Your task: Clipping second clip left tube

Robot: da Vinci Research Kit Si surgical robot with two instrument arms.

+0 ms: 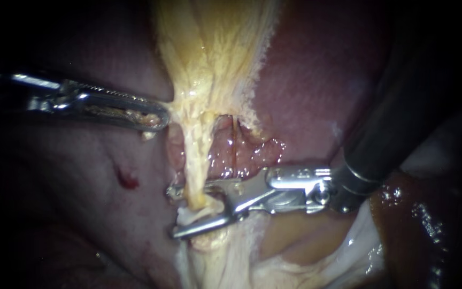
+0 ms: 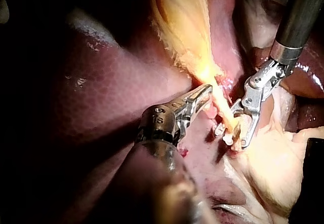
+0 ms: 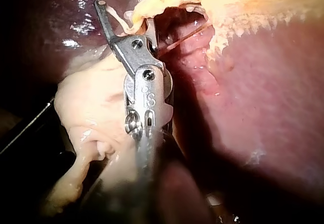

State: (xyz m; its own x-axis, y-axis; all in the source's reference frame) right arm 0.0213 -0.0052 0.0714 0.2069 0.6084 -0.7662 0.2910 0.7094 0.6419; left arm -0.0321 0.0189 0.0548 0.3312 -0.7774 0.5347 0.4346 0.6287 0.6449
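My left instrument (image 1: 161, 118) is clamped on the yellow tissue (image 1: 209, 53) at the far end of the left tube (image 1: 193, 160). My right instrument (image 1: 174, 212) has its jaws spread, straddling that tube's near end.

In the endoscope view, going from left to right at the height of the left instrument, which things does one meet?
Left instrument → tube → liver → right instrument's shaft.

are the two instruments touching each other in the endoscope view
No, the left instrument holds the yellow tissue strand higher up, while the right instrument straddles it lower down, a gap between them.
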